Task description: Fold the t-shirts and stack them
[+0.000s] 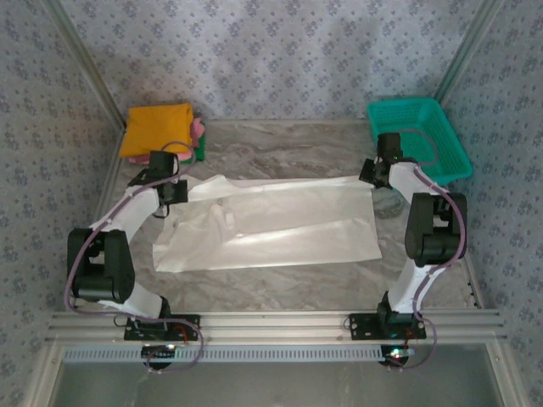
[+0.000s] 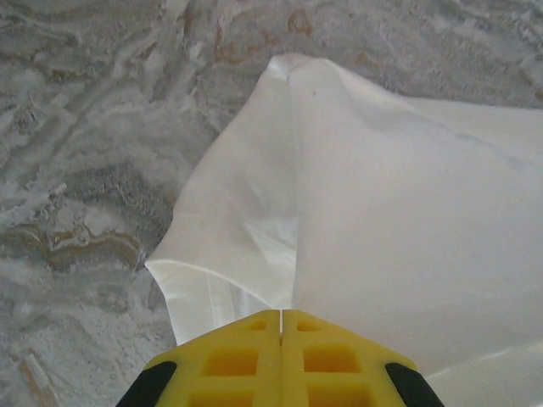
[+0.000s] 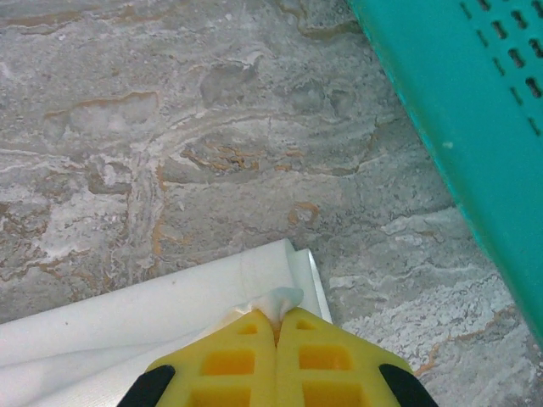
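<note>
Smack in the middle of the table [image 1: 280, 153], the white t-shirt [image 1: 271, 225] was laid out sideways and mostly flat, with a long crease running across it and some rumpling toward its left end. Its far left corner was pinched by the left gripper [image 1: 180, 197]. In the left wrist view the yellow fingers [image 2: 246, 360] were pressed tight together, and the cloth [image 2: 407, 220] was pulled up into them in a tented ridge. Same deal on the other side: the far right corner was clamped by the right gripper [image 1: 368, 178], and a little tuft of the fabric [image 3: 153, 322] could be seen squeezed between the closed fingertips [image 3: 322, 360].

Off in the far left corner, a small stack of folded shirts was parked, with the orange shirt [image 1: 157, 130] on top and bits of a pink shirt [image 1: 198, 129] and a green shirt [image 1: 201, 153] poking out at its right edge. That stack was sitting close to the white one. A teal mesh basket [image 1: 420, 136] was set in the far right corner, just beyond the right gripper, and its wall [image 3: 458, 102] was caught in the right wrist view near the clamped corner but not touching it.
</note>
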